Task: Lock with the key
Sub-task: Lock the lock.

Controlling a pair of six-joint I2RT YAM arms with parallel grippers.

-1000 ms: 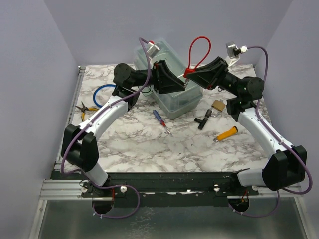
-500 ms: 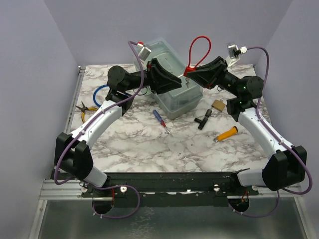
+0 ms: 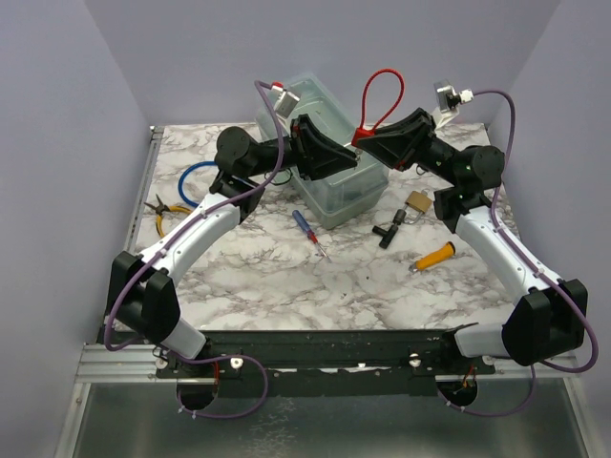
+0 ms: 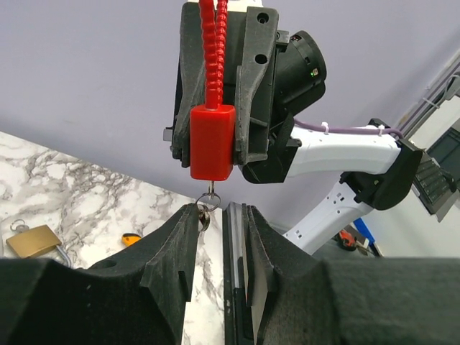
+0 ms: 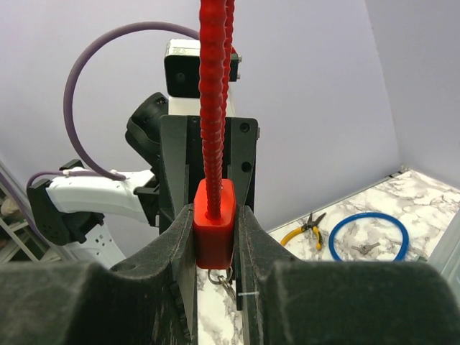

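Scanning out from the arm bases. The orange-handled tool (image 3: 436, 256) lies nearest, on the near-right of the clear box (image 3: 342, 202). A black T-shaped part (image 3: 389, 230) and a red-and-blue screwdriver (image 3: 307, 229) sit just in front of the box. The brass padlock (image 3: 417, 201) lies flat on the table just right of the box, clear of both arms. Pliers (image 3: 164, 210) and a blue cable loop (image 3: 196, 176) are well left of the box.

Above the box, the right gripper (image 5: 213, 215) pinches the body of the red cable lock (image 3: 360, 136), both fingers pressed on its sides and the cable loop standing up past them. The left gripper (image 4: 213, 212) faces it from the box's left side, tips just under the lock body. Its fingers are spread by a narrow gap. The key ring (image 4: 205, 213) hangs from a metal stem under the lock and sits in that gap against one finger. Can't tell if the other finger touches it.
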